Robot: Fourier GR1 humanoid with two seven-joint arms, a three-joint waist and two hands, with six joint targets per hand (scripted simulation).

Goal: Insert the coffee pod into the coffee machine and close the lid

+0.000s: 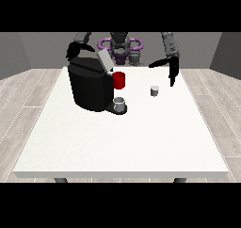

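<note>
Furthest to the view's left, a black hand [74, 49] is seen raised behind the top of a bulky black coffee machine [91, 87]; whether its fingers are spread or curled cannot be told, since most of it is hidden or merges with the dark machine. Below and just in front of that hand, the machine is stood on the white tabletop [122, 142], and its grey lid [105, 61] is tilted up and open, slanting away from the hand towards the view's right. Beside the lid's lower end, a red cylindrical holder [119, 80] is shown at the machine's front. Under it, a small grey cup [120, 103] is set on the machine's dark base.

Further right, a small pale grey coffee pod [154, 91] is stood upright on the tabletop, well apart from the machine and untouched. Above and a little to the right of the pod, the black hand at the view's right [172, 69] is held over the tabletop with its fingers straight and pointed downwards and its thumb stretched out sideways towards the machine; nothing is held in it.
</note>
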